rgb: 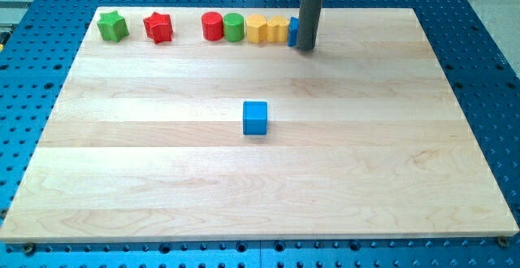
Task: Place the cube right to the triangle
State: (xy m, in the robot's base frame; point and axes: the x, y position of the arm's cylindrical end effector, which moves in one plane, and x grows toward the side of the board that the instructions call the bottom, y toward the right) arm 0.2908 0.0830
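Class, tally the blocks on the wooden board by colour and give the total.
Green: 2, star, cylinder
Red: 2, star, cylinder
Yellow: 2
Blue: 2, cube, one partly behind my tip
Total: 8

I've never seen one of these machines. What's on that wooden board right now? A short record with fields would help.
board: wooden board on a blue perforated table
top row, view's left to right: green star; red star; red cylinder; green cylinder; two yellow blocks, shapes unclear; blue block, mostly hidden, shape unclear
centre: blue cube, alone
my tip: at the row's right end, in front of the hidden blue block; contact cannot be told
cube and tip: far apart
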